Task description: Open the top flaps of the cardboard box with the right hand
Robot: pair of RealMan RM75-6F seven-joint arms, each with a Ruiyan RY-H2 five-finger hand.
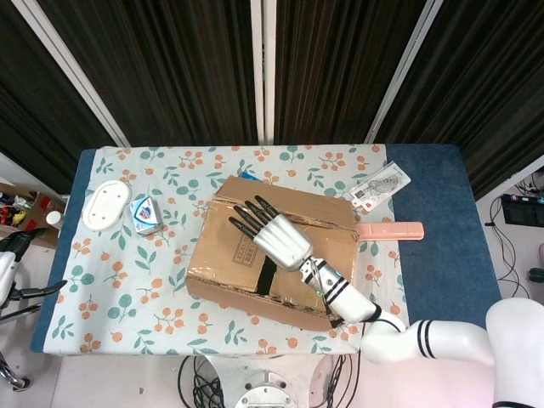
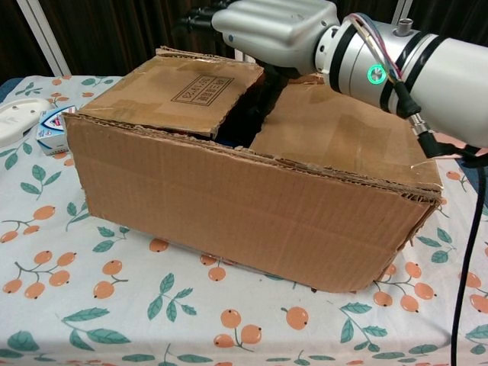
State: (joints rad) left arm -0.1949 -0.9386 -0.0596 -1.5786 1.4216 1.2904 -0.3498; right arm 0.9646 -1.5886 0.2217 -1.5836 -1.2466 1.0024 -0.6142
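Note:
The cardboard box [image 1: 272, 259] [image 2: 252, 175] sits mid-table, its two top flaps lying nearly flat with a dark gap [image 2: 244, 114] between them. My right hand [image 1: 268, 231] [image 2: 271, 27] hovers over that gap and the left flap [image 2: 179, 91], with its fingers [image 1: 246, 217] spread, pointing to the far left and holding nothing. Whether it touches the cardboard I cannot tell. Only a sliver of my left hand [image 1: 7, 263] shows at the left frame edge, off the table and far from the box.
A white oval dish [image 1: 105, 205] and a small blue-white carton [image 1: 146, 214] lie left of the box on the floral cloth [image 1: 127, 289]. A pink bar [image 1: 389, 230] and a printed packet [image 1: 380, 186] lie to the right. Something blue [image 1: 246, 176] peeks out behind the box.

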